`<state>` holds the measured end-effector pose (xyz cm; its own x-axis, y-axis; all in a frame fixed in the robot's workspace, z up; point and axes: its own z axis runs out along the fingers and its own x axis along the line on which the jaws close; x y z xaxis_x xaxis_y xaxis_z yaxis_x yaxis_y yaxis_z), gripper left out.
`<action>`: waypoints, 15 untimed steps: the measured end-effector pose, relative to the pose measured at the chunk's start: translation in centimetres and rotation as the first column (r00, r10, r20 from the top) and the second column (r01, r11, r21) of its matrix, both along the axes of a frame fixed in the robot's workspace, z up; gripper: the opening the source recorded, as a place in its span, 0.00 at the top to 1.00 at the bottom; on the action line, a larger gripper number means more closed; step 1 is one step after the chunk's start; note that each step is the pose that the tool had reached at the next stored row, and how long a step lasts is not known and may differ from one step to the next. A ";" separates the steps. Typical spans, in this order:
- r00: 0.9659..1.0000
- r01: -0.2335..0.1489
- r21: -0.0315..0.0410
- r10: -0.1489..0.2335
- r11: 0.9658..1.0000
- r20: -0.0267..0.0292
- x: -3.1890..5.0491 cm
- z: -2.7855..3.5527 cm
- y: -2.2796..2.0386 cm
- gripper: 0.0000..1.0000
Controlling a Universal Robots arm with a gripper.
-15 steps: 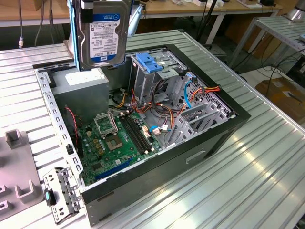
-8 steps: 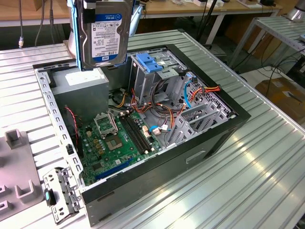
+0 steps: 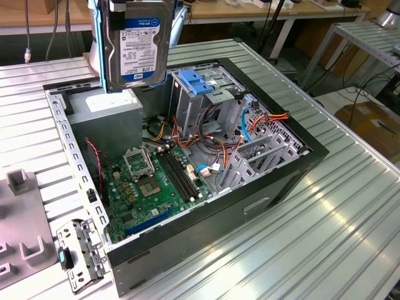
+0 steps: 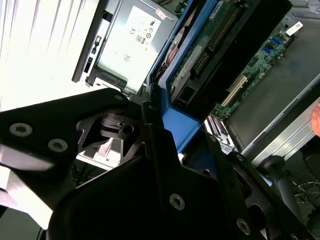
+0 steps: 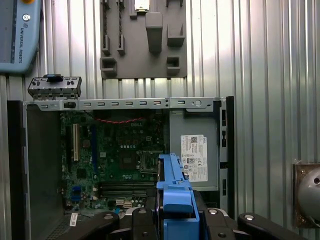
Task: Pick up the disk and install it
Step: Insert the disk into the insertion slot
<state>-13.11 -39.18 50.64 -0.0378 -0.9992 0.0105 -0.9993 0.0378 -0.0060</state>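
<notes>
The disk (image 3: 139,44), a silver hard drive with a white and blue label and blue side rails, hangs upright in the air above the back left corner of the open computer case (image 3: 281,181). In the first wrist view my gripper (image 5: 174,222) is shut on the disk, whose blue rail (image 5: 173,192) sticks out between the black fingers. The second wrist view shows the same grip (image 4: 165,135), with the disk's green circuit-board underside (image 4: 200,52) beyond the rail. The disk is over the power supply and clear of the case.
Inside the case are a grey power-supply box (image 3: 106,106), a green motherboard (image 3: 156,181) and a metal drive cage topped by a blue bracket (image 3: 197,84), with loose cables beside it. A grey fixture plate (image 3: 19,250) and a metal bracket (image 3: 81,253) lie at the exterior view's left.
</notes>
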 end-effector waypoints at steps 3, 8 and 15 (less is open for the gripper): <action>1.000 0.000 0.000 0.000 1.000 0.000 0.00 0.00 -0.24 0.63; 1.000 0.000 0.000 0.000 1.000 0.000 -0.01 0.00 -0.63 0.63; 1.000 0.000 0.000 0.000 1.000 0.000 -0.01 0.00 -0.92 0.63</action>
<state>-13.12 -40.10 50.64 -0.0380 -0.9992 0.0105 -0.9993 0.0380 -0.0060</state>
